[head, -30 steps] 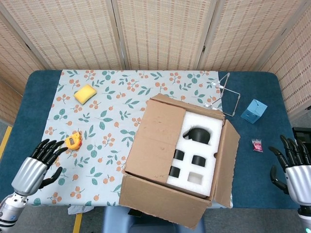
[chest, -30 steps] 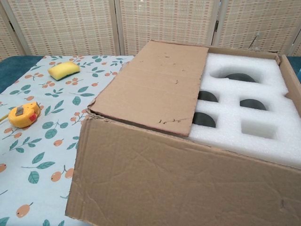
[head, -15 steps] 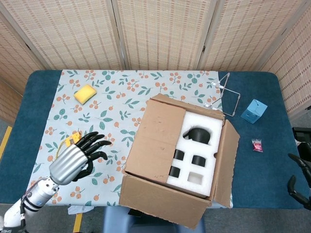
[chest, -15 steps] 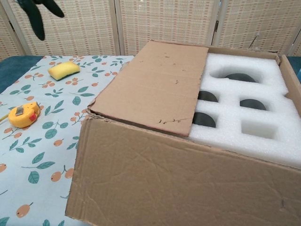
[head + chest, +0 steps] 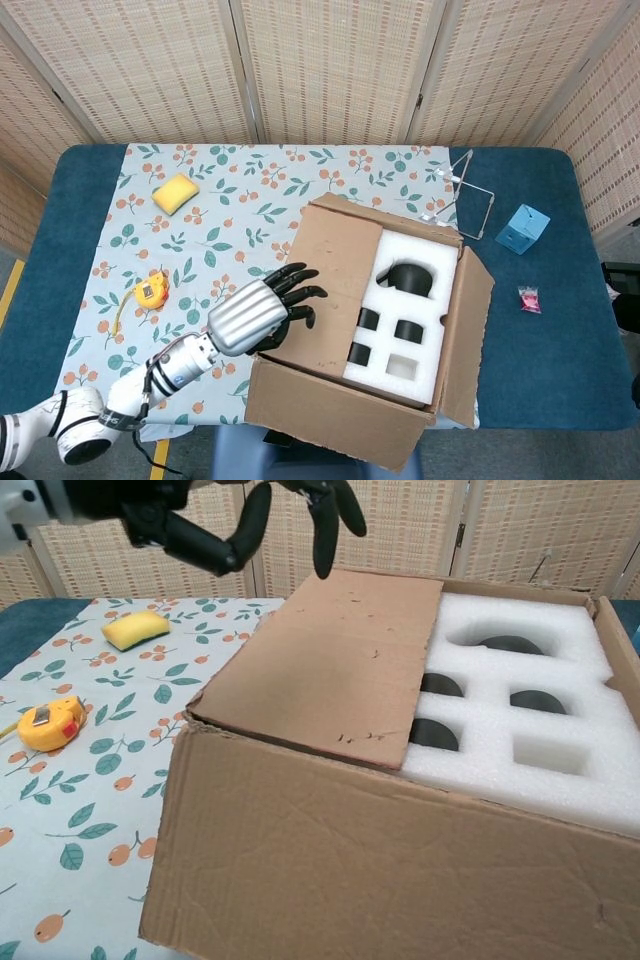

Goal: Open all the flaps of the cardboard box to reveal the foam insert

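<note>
**Left hand held open above the one flap not yet folded back**

The cardboard box (image 5: 370,340) is seen at the front edge of the table (image 5: 540,360), right of centre, with its near wall overhanging that edge. Three of its flaps are turned outward; the right one (image 5: 468,335) is stood up along the right side. One flap (image 5: 322,290) is laid flat across the left part of the opening, so that only the right part of the white foam insert (image 5: 410,310) is exposed, with its dark-filled cut-outs and one pale empty one.

The left hand (image 5: 262,310) is held above the left edge of that closed flap, fingers spread and slightly curled, with nothing held in it. In the chest view the dark fingers (image 5: 322,520) are seen pointing down just over the flap's far edge; whether the cardboard is touched cannot be told. The right hand is not shown in either view.

A floral cloth (image 5: 200,230) is spread over the left and middle of the table. On it a yellow sponge (image 5: 176,193) is placed toward the far left corner, and a yellow tape measure (image 5: 151,291) nearer the front left. On the bare blue surface at the right, a wire stand (image 5: 462,195) is set just behind the box, a blue cube (image 5: 522,228) near the right edge, and a small pink packet (image 5: 529,299) in front of it.
</note>
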Tool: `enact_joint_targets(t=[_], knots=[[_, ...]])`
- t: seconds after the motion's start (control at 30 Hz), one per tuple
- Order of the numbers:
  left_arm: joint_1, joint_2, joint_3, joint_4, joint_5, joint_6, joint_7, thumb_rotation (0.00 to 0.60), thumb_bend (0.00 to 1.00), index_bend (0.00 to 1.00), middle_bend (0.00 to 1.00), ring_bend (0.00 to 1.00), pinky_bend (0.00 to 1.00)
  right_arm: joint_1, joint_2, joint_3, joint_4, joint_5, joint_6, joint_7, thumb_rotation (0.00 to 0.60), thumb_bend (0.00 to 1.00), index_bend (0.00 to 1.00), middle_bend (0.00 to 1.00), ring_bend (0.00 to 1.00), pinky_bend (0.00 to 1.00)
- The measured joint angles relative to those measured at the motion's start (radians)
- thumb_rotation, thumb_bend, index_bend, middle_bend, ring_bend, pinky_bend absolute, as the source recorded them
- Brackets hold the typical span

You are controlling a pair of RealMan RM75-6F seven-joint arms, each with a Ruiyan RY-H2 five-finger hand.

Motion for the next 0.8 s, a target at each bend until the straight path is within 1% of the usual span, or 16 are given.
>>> enact_joint_targets(t=[0.03,0.2,0.3,0.4,0.57,0.8], knots=[[-0.013,-0.012,-0.007,0.003,-0.020,-0.011,0.010,0.600,1.00,0.51,0.24,0.09,0.10,-0.001,0.002,0.003,0.002,0.004,0.000,0.009,0.415,0.71,0.21,0.00,0.01,0.00],[-0.100,-0.105,-0.043,0.040,-0.121,-0.070,0.058,0.600,1.00,0.47,0.24,0.09,0.08,-0.009,0.007,0.024,0.013,0.038,0.003,0.050,0.414,0.71,0.21,0.00,0.01,0.00],[-0.144,-0.168,-0.060,0.079,-0.161,-0.089,0.067,0.600,1.00,0.46,0.24,0.08,0.08,-0.017,0.010,0.032,0.017,0.055,0.004,0.069,0.413,0.71,0.21,0.00,0.01,0.00],[-0.187,-0.222,-0.076,0.127,-0.190,-0.103,0.064,0.600,1.00,0.47,0.21,0.06,0.07,-0.026,0.013,0.037,0.020,0.069,0.004,0.088,0.416,0.71,0.21,0.00,0.01,0.00],[-0.228,-0.280,-0.087,0.205,-0.207,-0.108,0.051,0.600,1.00,0.49,0.20,0.06,0.06,-0.043,0.019,0.039,0.027,0.082,0.001,0.111,0.414,0.71,0.21,0.00,0.01,0.00],[-0.269,-0.346,-0.090,0.320,-0.213,-0.114,-0.022,0.600,1.00,0.49,0.20,0.05,0.03,-0.062,0.023,0.043,0.030,0.105,-0.008,0.124,0.415,0.71,0.21,0.00,0.01,0.00]])
